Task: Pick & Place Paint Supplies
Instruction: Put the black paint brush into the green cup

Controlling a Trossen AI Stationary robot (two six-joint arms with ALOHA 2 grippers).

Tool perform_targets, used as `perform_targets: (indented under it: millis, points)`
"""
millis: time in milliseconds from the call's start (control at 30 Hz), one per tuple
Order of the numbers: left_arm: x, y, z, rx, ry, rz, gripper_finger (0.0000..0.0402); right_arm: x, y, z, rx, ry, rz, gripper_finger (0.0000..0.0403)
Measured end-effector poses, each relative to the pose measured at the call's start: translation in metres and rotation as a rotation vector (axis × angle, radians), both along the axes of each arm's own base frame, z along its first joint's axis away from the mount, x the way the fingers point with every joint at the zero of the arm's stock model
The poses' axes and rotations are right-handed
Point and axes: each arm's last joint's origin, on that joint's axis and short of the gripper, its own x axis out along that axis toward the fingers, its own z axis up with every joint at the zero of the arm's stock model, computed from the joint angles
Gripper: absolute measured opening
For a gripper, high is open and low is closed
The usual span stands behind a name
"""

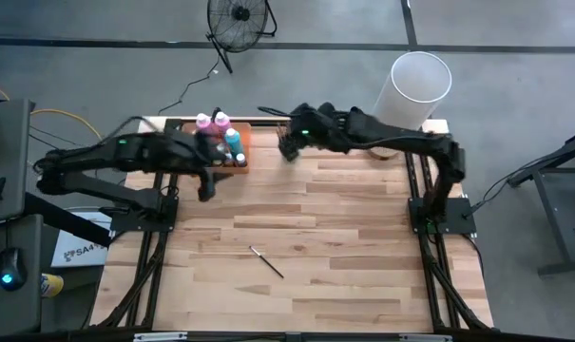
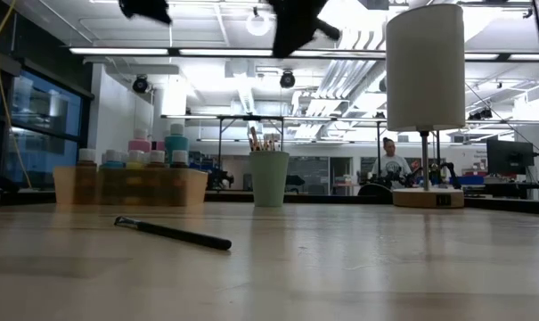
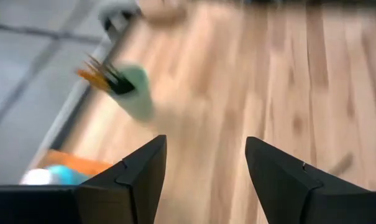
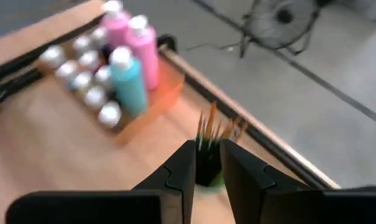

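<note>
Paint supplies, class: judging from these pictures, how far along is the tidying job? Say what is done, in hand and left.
Done: the bottles stand in the orange tray, and brushes fill the green cup. In hand: the right gripper hangs over that cup, fingers slightly apart and empty; the left gripper is open and empty near the tray. Left: one brush lying on the table.

Counted: two pink bottles [image 4: 128,38], one blue bottle [image 4: 128,79], about eight small capped paint bottles [image 4: 83,79] in one orange tray [image 4: 160,98]; one green cup [image 2: 270,178]; one loose brush [image 1: 266,261]. Cup's brushes [image 4: 217,129] uncountable.
</note>
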Motion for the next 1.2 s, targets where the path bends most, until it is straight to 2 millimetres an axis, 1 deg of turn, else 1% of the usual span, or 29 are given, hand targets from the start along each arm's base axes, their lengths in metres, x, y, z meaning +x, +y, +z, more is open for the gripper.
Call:
perform_targets:
  millis: [100,200,367,433,500,667,733,900,1033,1133,1200]
  points:
    - [0.025,-0.001,-0.019,0.005,0.161,-0.119,0.0215,-0.025,0.015,0.024,0.041,-0.004,0.11,0.0071]
    - [0.049,-0.002,-0.039,0.008,0.298,-0.269,0.0209,-0.048,0.026,0.043,0.088,-0.024,0.189,0.0071]
    - [0.08,-0.005,-0.078,-0.074,0.523,-0.459,0.0194,-0.08,0.041,0.068,0.068,-0.067,0.219,0.007]
    - [0.091,-0.006,-0.092,-0.109,0.58,-0.512,0.019,-0.091,0.046,0.077,0.051,-0.092,0.223,0.007]
    - [0.101,-0.006,-0.106,-0.129,0.633,-0.554,0.0189,-0.099,0.049,0.083,0.042,-0.104,0.232,0.007]
    - [0.124,-0.01,-0.135,-0.075,0.701,-0.682,0.0189,-0.106,0.054,0.088,0.028,-0.115,0.254,0.007]
    - [0.131,-0.016,-0.145,-0.049,0.726,-0.744,0.0189,-0.106,0.057,0.088,0.026,-0.115,0.259,0.007]
    - [0.146,-0.038,-0.169,-0.029,0.764,-0.834,0.0189,-0.104,0.062,0.087,0.031,-0.106,0.28,0.007]
    - [0.152,-0.059,-0.189,-0.018,0.821,-0.893,0.0189,-0.104,0.066,0.087,0.032,-0.105,0.296,0.007]
    - [0.153,-0.073,-0.197,-0.01,0.849,-0.928,0.0189,-0.103,0.068,0.087,0.025,-0.11,0.295,0.007]
    - [0.159,-0.081,-0.202,0.001,0.815,-0.933,0.0189,-0.103,0.069,0.087,0.02,-0.109,0.295,0.007]
